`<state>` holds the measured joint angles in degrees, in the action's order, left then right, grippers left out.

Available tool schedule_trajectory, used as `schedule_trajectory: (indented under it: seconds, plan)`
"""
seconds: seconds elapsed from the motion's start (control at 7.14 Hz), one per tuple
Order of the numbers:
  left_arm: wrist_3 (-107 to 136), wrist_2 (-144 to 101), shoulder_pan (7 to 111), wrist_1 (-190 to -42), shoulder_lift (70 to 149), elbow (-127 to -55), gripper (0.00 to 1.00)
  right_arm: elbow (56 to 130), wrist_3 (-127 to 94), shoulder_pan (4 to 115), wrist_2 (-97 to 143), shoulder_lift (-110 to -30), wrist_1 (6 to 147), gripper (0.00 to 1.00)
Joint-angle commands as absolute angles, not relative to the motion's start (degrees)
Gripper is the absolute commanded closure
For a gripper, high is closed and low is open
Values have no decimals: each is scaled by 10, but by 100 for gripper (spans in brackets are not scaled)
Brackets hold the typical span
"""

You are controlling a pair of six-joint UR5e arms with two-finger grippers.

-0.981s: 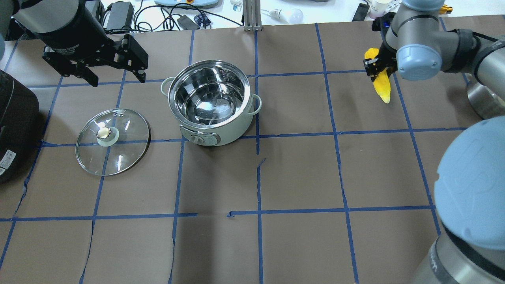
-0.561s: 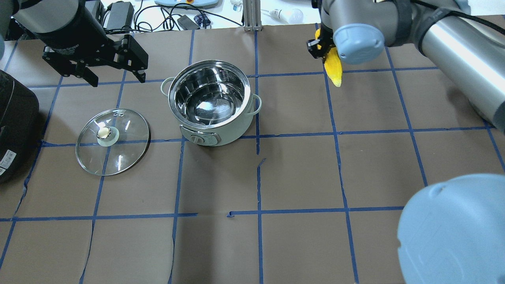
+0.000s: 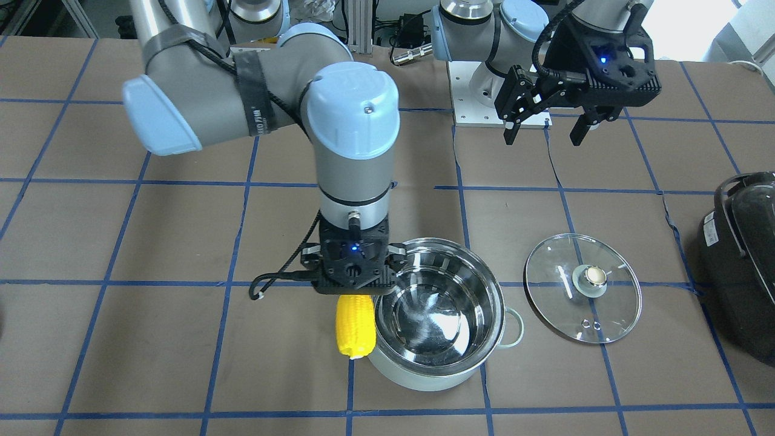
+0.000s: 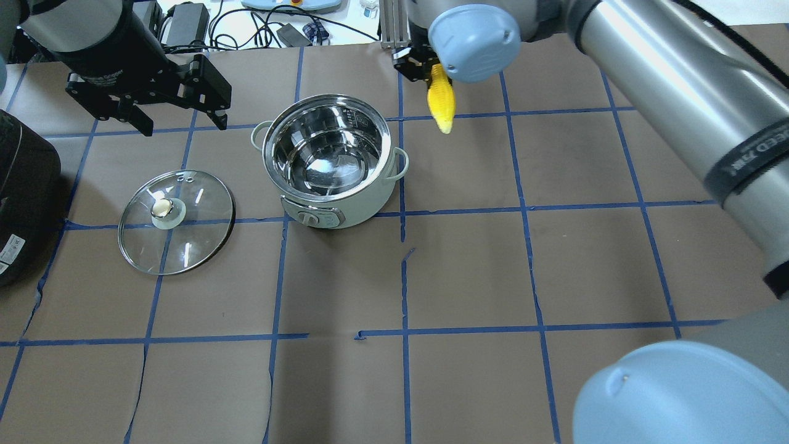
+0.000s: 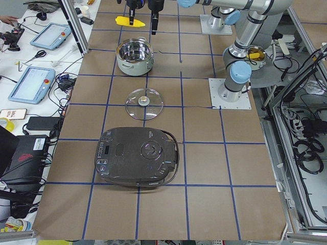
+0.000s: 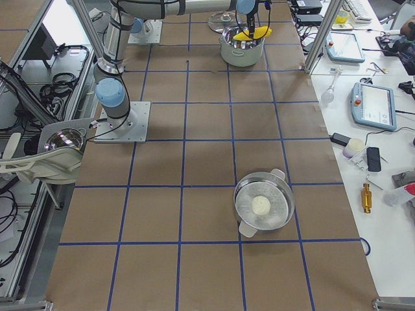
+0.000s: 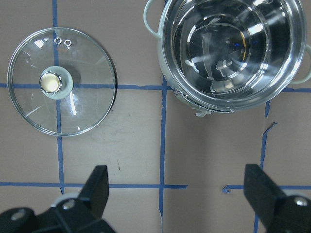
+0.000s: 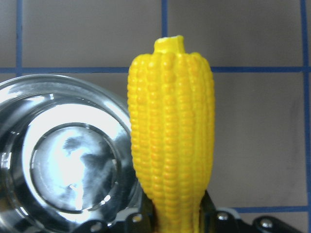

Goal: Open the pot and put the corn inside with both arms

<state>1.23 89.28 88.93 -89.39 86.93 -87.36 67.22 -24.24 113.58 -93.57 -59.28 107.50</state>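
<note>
The pot (image 4: 363, 206) stands open with its steel inside bare; it also shows in the front view (image 3: 424, 376). Its glass lid (image 4: 185, 246) lies flat on the table to the pot's left, but to its right in the front view (image 3: 611, 303). My right gripper (image 4: 431, 77) is shut on the yellow corn (image 4: 442, 102) and holds it in the air, tip pointing down, just beside the pot's right rim. The right wrist view shows the corn (image 8: 171, 131) next to the rim. My left gripper (image 4: 185, 126) is open and empty, hovering beyond the lid.
A black appliance (image 4: 18, 197) sits at the table's left edge, beside the lid. A second steel pot (image 6: 264, 206) holding a white item stands far to the right. Cables and devices (image 4: 246, 24) lie past the far edge.
My right arm has swung left with the corn, from the far right of the table to just beside the pot. The left arm, pot and lid have not moved.
</note>
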Motion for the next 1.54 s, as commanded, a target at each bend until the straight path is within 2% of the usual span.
schedule_trajectory:
  seconds: [0.0,0.28,0.7,0.84,0.98,1.12,1.4]
  plan:
    - [12,893,889,-894,869,-874,0,635,-342,1200,-925,-537,1093,100]
    - [12,894,888,-895,868,-874,0,614,-361,1218,-925,-512,1092,100]
    - [12,894,887,-895,868,-874,0,625,-343,1218,-897,-507,1092,100]
    - [12,893,888,-894,868,-874,0,625,-338,1217,-898,-506,1093,88]
    - [12,893,888,-894,868,-874,0,634,-340,1217,-899,-505,1092,10]
    - [12,893,888,-894,868,-874,0,642,-344,1216,-898,-509,1092,0]
    - [12,893,887,-894,868,-874,0,642,-339,1209,-897,-524,1092,0]
